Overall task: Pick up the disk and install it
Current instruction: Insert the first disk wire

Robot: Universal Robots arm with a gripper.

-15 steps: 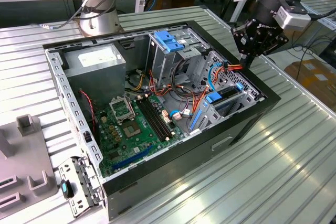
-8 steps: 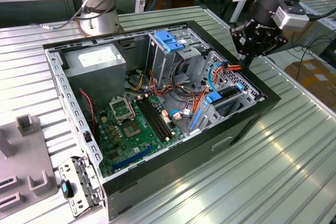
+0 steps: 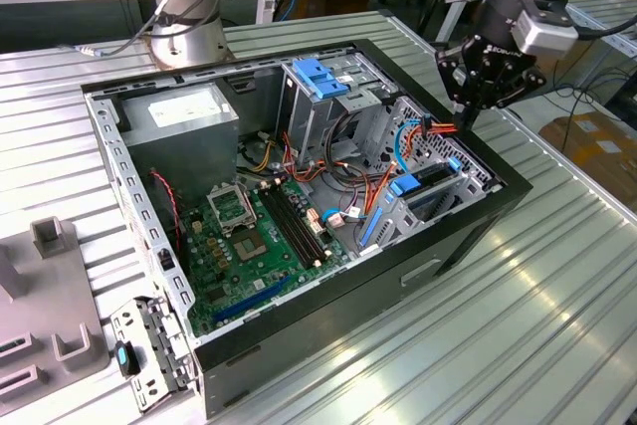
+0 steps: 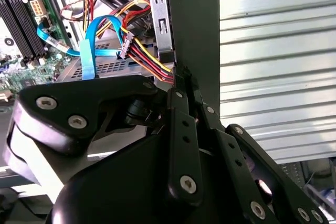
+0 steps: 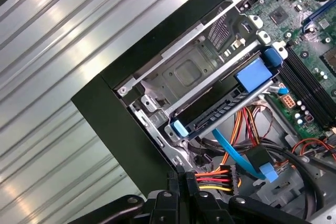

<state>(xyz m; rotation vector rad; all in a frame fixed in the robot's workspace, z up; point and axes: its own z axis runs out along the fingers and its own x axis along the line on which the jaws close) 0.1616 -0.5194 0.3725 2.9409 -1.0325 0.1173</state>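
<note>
Right of centre in the exterior view, the disk [image 3: 430,184] lies in a drive bay against the right-hand wall of an open computer case [image 3: 348,330]. It shows as a dark flat slab with a bright blue rail and a blue tab at its near end. In the first wrist view, the disk [image 5: 220,109] sits inside the grey metal bay with the blue rail running along one edge.

Above the disk, at the upper right of the exterior view, a black gripper [image 3: 464,118] points down at the case's rim. Its jaws are closed with a bundle of wires held between them. In both wrist views the tips of the gripper [image 4: 181,74] [image 5: 181,174] are closed on the bundle of red, yellow and black wires [image 5: 212,179]. A flat blue cable [image 4: 88,51] loops nearby.

In the exterior view a green motherboard [image 3: 254,231] fills the case's middle. A tall grey cage with a blue handle [image 3: 320,82] stands at upper centre. A grey box with a white sticker [image 3: 184,116] sits at upper left. The case rests on a ribbed metal desk [image 3: 557,276].
</note>
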